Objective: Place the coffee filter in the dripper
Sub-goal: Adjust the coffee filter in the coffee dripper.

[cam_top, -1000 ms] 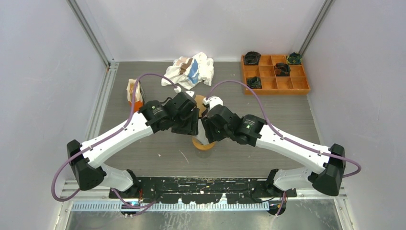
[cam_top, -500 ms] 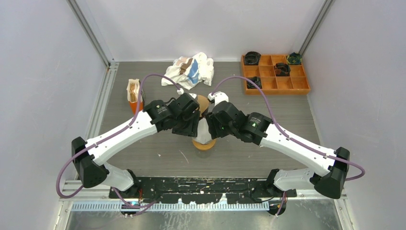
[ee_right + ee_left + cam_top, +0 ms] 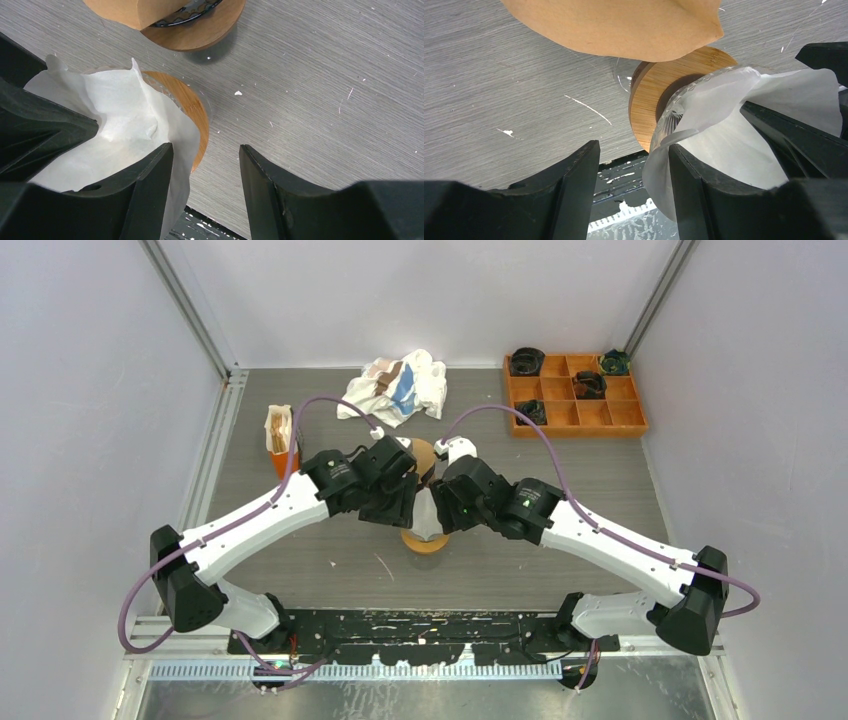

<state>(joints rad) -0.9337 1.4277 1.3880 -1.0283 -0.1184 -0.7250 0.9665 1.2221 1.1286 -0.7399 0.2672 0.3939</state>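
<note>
The white coffee filter (image 3: 428,516) sits crumpled in the clear glass dripper on its round wooden base (image 3: 425,541), mid-table. In the left wrist view, the filter (image 3: 744,135) bulges over the dripper base (image 3: 655,95). My left gripper (image 3: 412,504) (image 3: 634,195) is open, its right finger pressed into the filter's inside. In the right wrist view, the filter (image 3: 120,110) covers most of the base (image 3: 198,117). My right gripper (image 3: 442,508) (image 3: 205,195) is open too, with its left finger in the filter. The paper's edge curls round both inner fingers.
A brown paper filter on a second wooden stand (image 3: 424,450) (image 3: 195,30) is just behind the dripper. A crumpled cloth (image 3: 396,386) lies at the back, an orange compartment tray (image 3: 573,415) back right, and a small orange holder (image 3: 281,437) at the left.
Both grippers have barely moved, and the white filter still shows between them over the dripper. In the last half second almost nothing moved.
</note>
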